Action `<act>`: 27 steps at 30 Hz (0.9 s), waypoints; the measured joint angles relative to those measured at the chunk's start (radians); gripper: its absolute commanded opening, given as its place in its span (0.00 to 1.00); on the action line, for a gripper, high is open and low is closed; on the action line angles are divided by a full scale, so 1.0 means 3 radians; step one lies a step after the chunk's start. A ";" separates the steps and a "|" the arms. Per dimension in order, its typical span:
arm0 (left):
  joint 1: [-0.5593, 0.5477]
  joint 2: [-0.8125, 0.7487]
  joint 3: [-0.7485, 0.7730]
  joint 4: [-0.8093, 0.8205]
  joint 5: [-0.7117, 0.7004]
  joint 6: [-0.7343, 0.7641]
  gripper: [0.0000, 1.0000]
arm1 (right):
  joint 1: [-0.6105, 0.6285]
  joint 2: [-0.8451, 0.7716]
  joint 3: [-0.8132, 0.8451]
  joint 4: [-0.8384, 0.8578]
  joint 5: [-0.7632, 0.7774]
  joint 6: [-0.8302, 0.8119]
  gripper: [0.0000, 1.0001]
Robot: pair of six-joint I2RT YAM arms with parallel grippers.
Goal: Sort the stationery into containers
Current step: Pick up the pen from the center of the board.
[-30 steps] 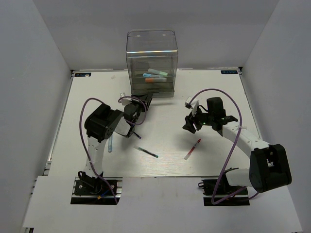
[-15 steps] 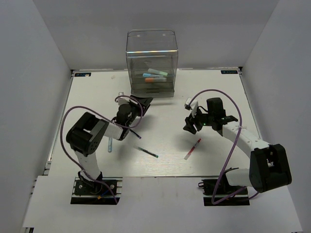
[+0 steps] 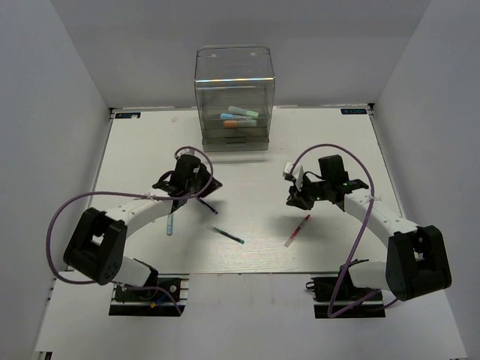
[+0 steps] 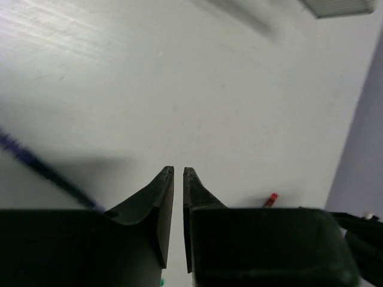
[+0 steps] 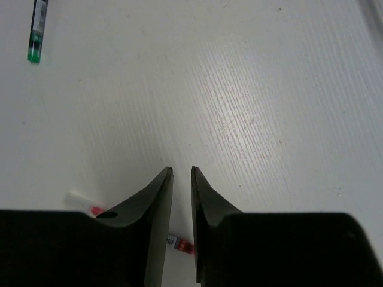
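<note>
The clear drawer cabinet (image 3: 234, 94) stands at the back centre, with a light blue pen (image 3: 241, 112) and an orange pen (image 3: 236, 124) in its drawers. On the table lie a light blue pen (image 3: 170, 223), a teal pen (image 3: 226, 235), a red pen (image 3: 298, 230) and a dark purple pen (image 4: 42, 170). My left gripper (image 3: 208, 188) (image 4: 178, 170) is shut and empty, low over the table in front of the cabinet. My right gripper (image 3: 295, 197) (image 5: 181, 170) is slightly open and empty, just above the red pen (image 5: 179, 244).
White walls enclose the table on the left, back and right. The teal pen (image 5: 37, 30) shows at the top left of the right wrist view. The red pen's cap (image 4: 272, 199) shows beyond my left fingers.
My left arm has drawn back from the cabinet's lowest drawer and swung out to the left, its gripper now nearer the front of the table. My right gripper has shifted slightly toward the red pen.
</note>
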 measured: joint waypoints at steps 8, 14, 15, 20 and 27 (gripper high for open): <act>0.0005 -0.0289 0.0240 -0.1354 -0.0394 -0.0043 0.51 | 0.0001 0.0000 0.0000 -0.0145 0.0093 -0.0032 0.43; 0.0006 -0.0010 0.0342 -0.1734 -0.0504 -0.0261 0.55 | 0.0001 -0.0003 -0.0006 -0.0148 0.0257 0.0018 0.43; 0.0006 0.0136 0.0431 -0.1803 -0.0521 -0.0284 0.53 | 0.0001 -0.0010 -0.0017 -0.0146 0.0277 0.0023 0.43; 0.0006 0.0730 0.0861 -0.2019 -0.0556 -0.0357 0.50 | 0.0001 -0.0062 -0.0053 -0.0145 0.0357 0.0053 0.44; 0.0006 0.1069 0.1167 -0.2356 -0.0601 -0.0392 0.42 | 0.0000 -0.0104 -0.0109 -0.0126 0.0417 0.0093 0.44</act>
